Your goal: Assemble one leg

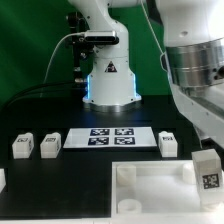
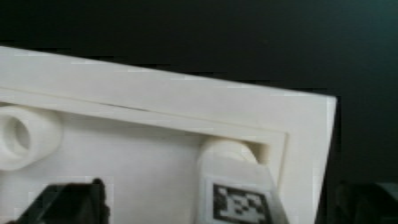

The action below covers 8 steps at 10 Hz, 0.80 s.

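One leg, a small white post with a black-and-white tag, stands upright in the corner socket of the white square top. In the exterior view this leg is at the near right corner of the top. My gripper straddles the leg with its jaws apart. The left finger is clearly off the leg, and the other one is dark against the black table. My gripper hangs right over the leg. Three more legs lie on the table.
The marker board lies flat between the loose legs, behind the top. The robot base stands at the back. Another white piece shows at the exterior view's left edge. A second round socket is in the top.
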Each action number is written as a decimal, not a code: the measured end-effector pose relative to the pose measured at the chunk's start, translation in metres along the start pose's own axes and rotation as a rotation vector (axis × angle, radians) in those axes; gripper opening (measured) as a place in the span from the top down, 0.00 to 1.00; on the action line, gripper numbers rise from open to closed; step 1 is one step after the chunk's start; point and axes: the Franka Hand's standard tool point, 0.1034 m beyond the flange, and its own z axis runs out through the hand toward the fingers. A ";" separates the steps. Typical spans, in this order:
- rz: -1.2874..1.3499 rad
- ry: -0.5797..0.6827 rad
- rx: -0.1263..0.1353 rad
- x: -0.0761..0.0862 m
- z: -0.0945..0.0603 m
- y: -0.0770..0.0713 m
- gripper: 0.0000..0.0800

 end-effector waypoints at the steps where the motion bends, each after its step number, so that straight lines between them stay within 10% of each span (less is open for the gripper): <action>1: -0.198 0.012 -0.017 -0.002 -0.001 0.001 0.19; 8: -1.066 0.044 -0.042 0.013 -0.002 -0.007 0.19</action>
